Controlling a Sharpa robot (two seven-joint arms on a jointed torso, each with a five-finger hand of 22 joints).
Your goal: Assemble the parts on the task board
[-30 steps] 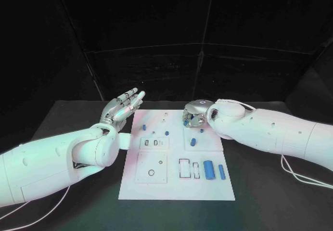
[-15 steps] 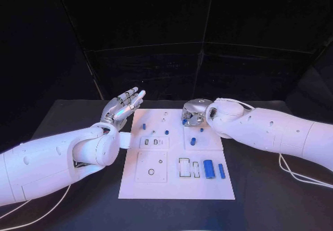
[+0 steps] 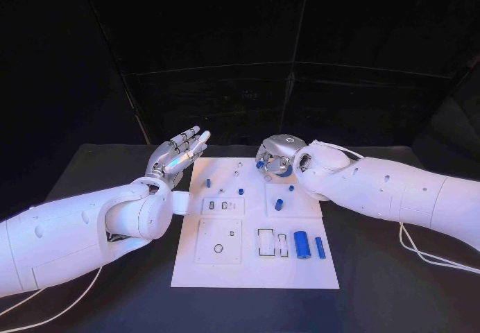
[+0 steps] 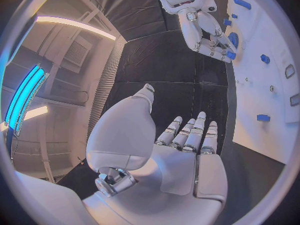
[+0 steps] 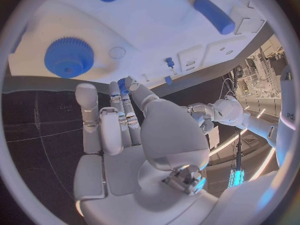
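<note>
Silver right hand [image 3: 277,155] pinching small blue part [image 5: 123,86] — above task board [image 3: 255,267], left hand [image 3: 177,154] spread, holding nothing

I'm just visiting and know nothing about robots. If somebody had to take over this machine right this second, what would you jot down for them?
Left hand: holds nothing, fingers apart, raised beside the far left corner of the task board.
Right hand: over the board's far edge, pinching a small blue part between thumb and fingertip.
On the board: a blue gear under the right hand, small blue pegs in the far half, two blue cylinders lying at the near right by empty slots.
Done: one part picked up.
Left: seat that part, then the loose ones.
</note>
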